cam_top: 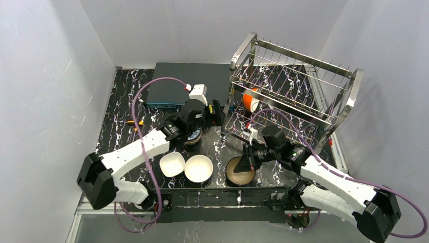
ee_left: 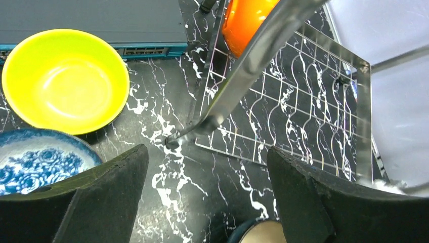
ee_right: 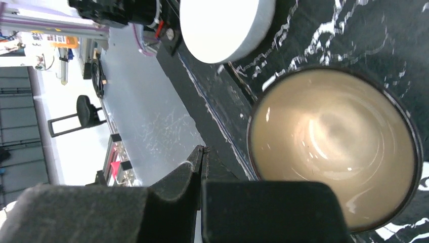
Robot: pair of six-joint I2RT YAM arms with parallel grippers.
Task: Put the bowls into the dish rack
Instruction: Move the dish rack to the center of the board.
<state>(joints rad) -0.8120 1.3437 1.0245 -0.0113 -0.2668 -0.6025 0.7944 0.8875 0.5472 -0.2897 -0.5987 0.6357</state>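
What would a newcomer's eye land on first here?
The shiny dish rack at the back right, one orange bowl in its lower tier. A vivid yellow-green bowl beside the flat dark box, ahead of the open left gripper. The shut right gripper hangs beside a tan bowl near the front edge.

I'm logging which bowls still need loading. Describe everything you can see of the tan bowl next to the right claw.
The tan bowl is round, with a glossy beige inside and a dark rim; it looks like glazed ceramic. It stands upright and empty on the black marbled table near its front edge, apart from the white bowl beside it. Whether the right claw, shut, touches its rim cannot be told.
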